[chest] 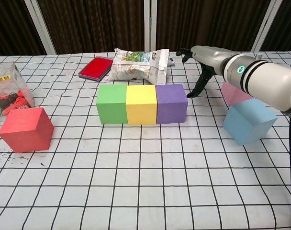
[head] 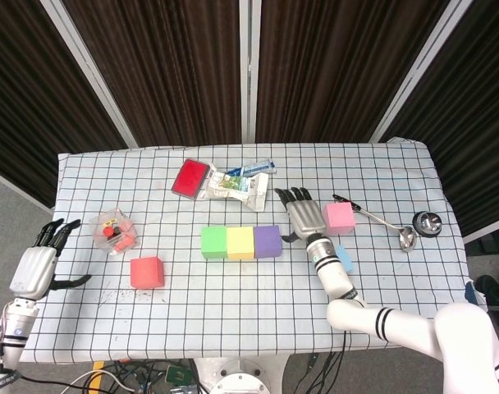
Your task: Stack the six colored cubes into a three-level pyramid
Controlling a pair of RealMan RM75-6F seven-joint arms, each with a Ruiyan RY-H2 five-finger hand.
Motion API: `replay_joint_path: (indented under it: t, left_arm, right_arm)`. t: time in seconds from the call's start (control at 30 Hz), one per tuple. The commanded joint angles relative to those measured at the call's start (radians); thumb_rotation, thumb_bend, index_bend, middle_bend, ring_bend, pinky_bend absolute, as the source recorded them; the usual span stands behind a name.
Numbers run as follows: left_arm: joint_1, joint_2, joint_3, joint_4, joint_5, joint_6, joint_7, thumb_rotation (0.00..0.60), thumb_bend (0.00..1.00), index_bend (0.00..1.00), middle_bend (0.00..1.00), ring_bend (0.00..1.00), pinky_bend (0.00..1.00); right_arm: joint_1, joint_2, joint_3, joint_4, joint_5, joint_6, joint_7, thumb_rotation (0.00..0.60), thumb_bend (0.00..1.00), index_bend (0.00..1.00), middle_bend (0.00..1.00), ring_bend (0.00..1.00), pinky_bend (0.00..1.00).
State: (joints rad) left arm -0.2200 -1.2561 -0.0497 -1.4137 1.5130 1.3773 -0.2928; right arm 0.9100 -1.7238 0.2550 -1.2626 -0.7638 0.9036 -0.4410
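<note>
Centrally, matte foam cubes green (head: 213, 242), yellow (head: 240, 243), purple (head: 267, 241) sit flush in a row on the grid-checked cloth desk (head: 233, 312). Right robot hand (head: 304, 217), metallic, fingers spread and empty, hovers between the purple and pink cube (head: 340, 217). Left robot hand (head: 34, 267) splayed, empty, over the desk's left edge.

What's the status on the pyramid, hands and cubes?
Both hands open, empty: right hand between purple cube and pink cube, left hand over the table's left edge. Base row of three set; nothing stacked. Nothing blocking.
</note>
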Motion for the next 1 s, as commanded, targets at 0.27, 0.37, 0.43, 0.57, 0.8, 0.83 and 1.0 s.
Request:
replay_joint_path:
  t: [0.27,0.37,0.43,0.57,0.8,0.83,1.0]
  left_arm:
    - [-0.007,0.01,0.01,-0.02,0.019,-0.004,-0.025,0.6,0.0,0.08,0.14,0.0,0.0]
    - [-0.009,0.013,0.01,-0.028,0.023,-0.002,-0.026,0.6,0.0,0.08,0.14,0.0,0.0]
    - [-0.011,0.015,0.008,-0.034,0.025,0.0,-0.023,0.6,0.0,0.08,0.14,0.0,0.0]
    - [-0.017,0.021,0.005,-0.05,0.023,-0.005,-0.013,0.6,0.0,0.08,0.14,0.0,0.0]
    - [-0.018,0.024,0.006,-0.056,0.01,-0.014,0.003,0.6,0.0,0.08,0.14,0.0,0.0]
    - [-0.018,0.024,0.006,-0.056,0.009,-0.015,0.003,0.6,0.0,0.08,0.14,0.0,0.0]
    - [-0.02,0.023,0.004,-0.053,0.008,-0.014,0.0,0.6,0.0,0.08,0.14,0.0,0.0]
  right_arm:
    - [-0.009,0.002,0.003,-0.003,-0.014,0.002,0.01,0.6,0.06,0.0,0.1,0.0,0.0]
    - [-0.017,0.016,0.005,-0.023,-0.024,0.012,0.016,0.6,0.06,0.0,0.1,0.0,0.0]
    - [-0.025,0.027,0.007,-0.04,-0.034,0.023,0.023,0.6,0.06,0.0,0.1,0.0,0.0]
    - [-0.029,0.03,0.009,-0.04,-0.034,0.019,0.03,0.6,0.06,0.0,0.1,0.0,0.0]
    - [-0.019,-0.007,0.01,0.003,-0.036,-0.012,0.047,0.6,0.06,0.0,0.1,0.0,0.0]
    - [-0.018,-0.011,0.012,0.005,-0.04,-0.011,0.052,0.6,0.06,0.0,0.1,0.0,0.0]
    - [-0.02,-0.017,0.013,0.008,-0.059,-0.007,0.063,0.6,0.06,0.0,0.1,0.0,0.0]
